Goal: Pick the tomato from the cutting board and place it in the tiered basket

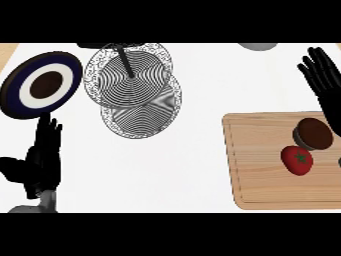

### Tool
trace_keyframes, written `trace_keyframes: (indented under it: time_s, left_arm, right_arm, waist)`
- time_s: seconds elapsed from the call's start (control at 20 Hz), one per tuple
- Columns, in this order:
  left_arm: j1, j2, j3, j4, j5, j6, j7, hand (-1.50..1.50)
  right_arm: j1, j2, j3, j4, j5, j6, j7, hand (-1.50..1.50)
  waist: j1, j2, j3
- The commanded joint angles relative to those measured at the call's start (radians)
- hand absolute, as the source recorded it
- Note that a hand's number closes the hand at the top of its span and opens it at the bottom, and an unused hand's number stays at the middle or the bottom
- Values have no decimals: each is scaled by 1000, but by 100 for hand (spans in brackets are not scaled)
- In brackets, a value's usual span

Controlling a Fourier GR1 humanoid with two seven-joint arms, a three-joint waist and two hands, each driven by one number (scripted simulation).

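Your right hand [334,95], fingers straight and spread, hangs over the cutting board [258,165]'s far right edge, far nearer than the left to the tomato [297,160], which lies toward you and slightly leftward mid-board.

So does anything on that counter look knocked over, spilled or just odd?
Nothing stands out. The tomato lies whole on the cutting board beside a brown round object, the tiered basket looks undisturbed, and a plate sits at far left.
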Motion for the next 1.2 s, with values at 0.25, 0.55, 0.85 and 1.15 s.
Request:
trace_keyframes:
  time_s: [0.25, 0.55, 0.85, 1.15]
  left_arm:
    - [-22, 175, -75, -37, -39, -175, 109, 0]
    - [-27, 198, -95, -85, 14, -286, 204, 0]
    - [-48, 212, -47, -83, 33, -306, 236, 0]
    - [-59, 238, -30, -94, 40, -303, 279, 0]
  right_arm:
    - [75, 60, 197, -293, -119, 412, -183, 150]
    - [320, 54, 28, -68, 126, 14, -227, -150]
    - [410, -142, -22, -327, 280, 23, -244, -150]
    - [396, -457, -71, -409, 489, 91, -111, -150]
  waist:
    - [-25, -16, -38]
    - [-5, 3, -41]
    - [-22, -2, -43]
    - [-27, -8, -46]
